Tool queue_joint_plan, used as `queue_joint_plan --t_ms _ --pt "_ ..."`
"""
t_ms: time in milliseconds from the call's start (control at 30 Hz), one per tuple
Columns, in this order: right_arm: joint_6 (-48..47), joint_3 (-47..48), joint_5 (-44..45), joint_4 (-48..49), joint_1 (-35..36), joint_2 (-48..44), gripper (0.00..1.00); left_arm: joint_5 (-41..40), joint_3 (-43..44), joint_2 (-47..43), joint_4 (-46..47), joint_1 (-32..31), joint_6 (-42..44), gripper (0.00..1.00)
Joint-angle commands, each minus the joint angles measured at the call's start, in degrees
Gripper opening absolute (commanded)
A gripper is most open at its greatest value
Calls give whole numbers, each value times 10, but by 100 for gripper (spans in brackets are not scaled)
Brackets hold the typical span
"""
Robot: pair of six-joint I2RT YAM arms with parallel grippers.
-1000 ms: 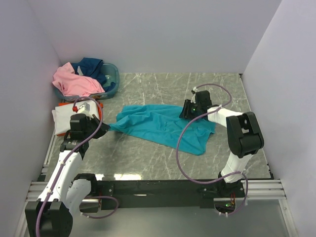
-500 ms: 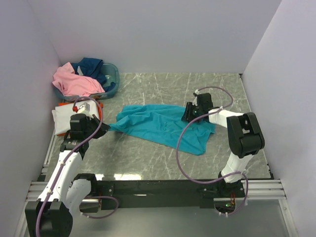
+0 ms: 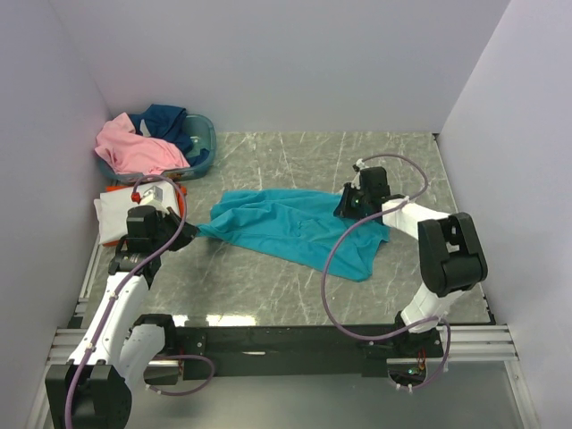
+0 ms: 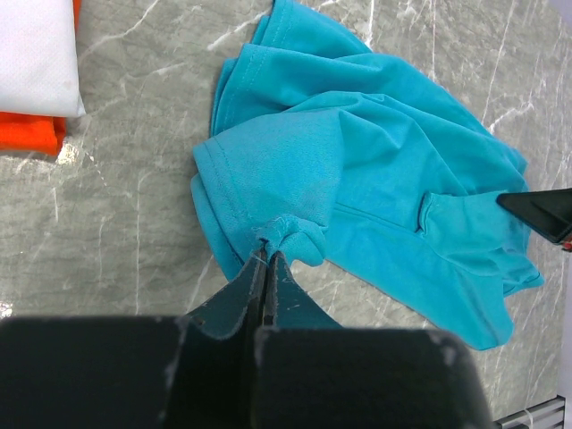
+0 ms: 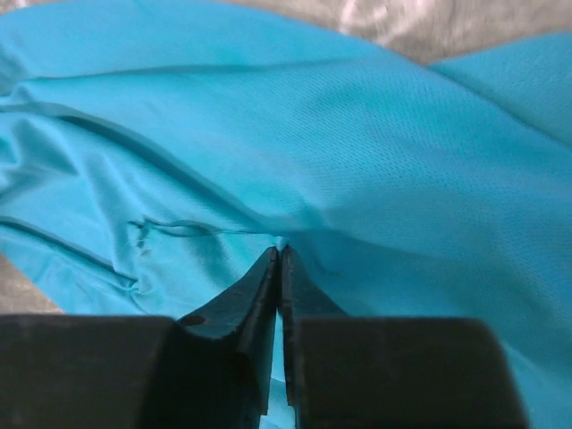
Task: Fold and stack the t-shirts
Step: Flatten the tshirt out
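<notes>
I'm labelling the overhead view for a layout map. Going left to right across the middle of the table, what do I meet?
white t-shirt → left gripper → teal t-shirt. The right gripper sits over the teal t-shirt's right part, so it is left out of the order.

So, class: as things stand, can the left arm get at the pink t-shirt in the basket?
Probably not yet: the left pincer is shut on the teal t-shirt. The pink t-shirt lies uncovered; after letting go, likely yes.

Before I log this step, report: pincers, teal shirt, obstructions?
Left pincer shut on teal t-shirt hem. Right pincer shut on its far side. Shirt rumpled, unfolded. White t-shirt over orange t-shirt nearby, apart.
</notes>
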Motion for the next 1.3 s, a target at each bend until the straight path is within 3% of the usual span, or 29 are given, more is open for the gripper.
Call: queue_joint_plan --t_ms 0,67,333,467,867,1000,1267 --pt "0 4 14 9 -2 -40 6 3 22 -6 10 -2 7 0" --pt "3 5 14 6 -2 -50 0 3 22 -4 10 -2 7 0" --pt "4 42 13 -36 -16 -112 0 -20 32 21 22 -2 7 0" --pt "-14 83 26 -81 -33 -162 0 -23 71 90 68 -2 5 0" --pt "-48 276 84 -125 -63 -316 0 30 407 277 73 -3 24 0" --pt "-78 316 103 -113 -63 -369 0 67 495 274 76 -3 35 0" --pt "-138 352 119 -57 -63 -489 0 75 502 161 96 -2 63 0"
